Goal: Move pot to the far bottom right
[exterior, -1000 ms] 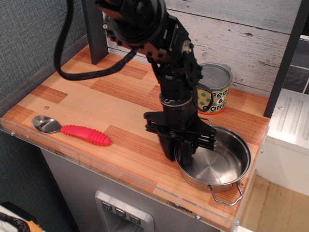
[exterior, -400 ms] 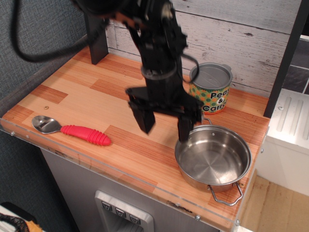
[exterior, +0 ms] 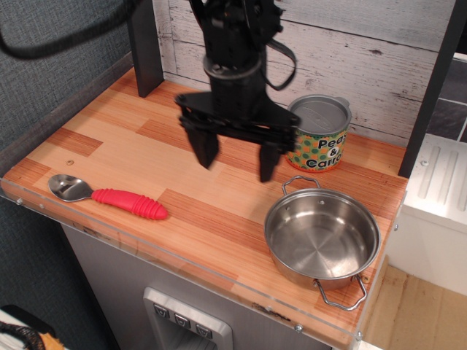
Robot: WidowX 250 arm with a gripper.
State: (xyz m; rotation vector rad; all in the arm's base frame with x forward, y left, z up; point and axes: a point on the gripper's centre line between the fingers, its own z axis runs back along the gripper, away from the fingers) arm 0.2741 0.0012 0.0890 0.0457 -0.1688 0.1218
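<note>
While the shiny round steel pot (exterior: 322,238) sits at the near right corner, the black pincer (exterior: 235,155) hangs wide and empty, so the job looks done.

So the pot (exterior: 322,238) sits on the bench (exterior: 131,149) at the lower right of the frame, close to the front edge and right corner. The can (exterior: 319,133) stands just behind it, up against the back wall. My hand (exterior: 235,154) hangs above the bench in the upper middle, left of the can. The spoon (exterior: 106,196) lies way off at the lower left, along the front edge.
</note>
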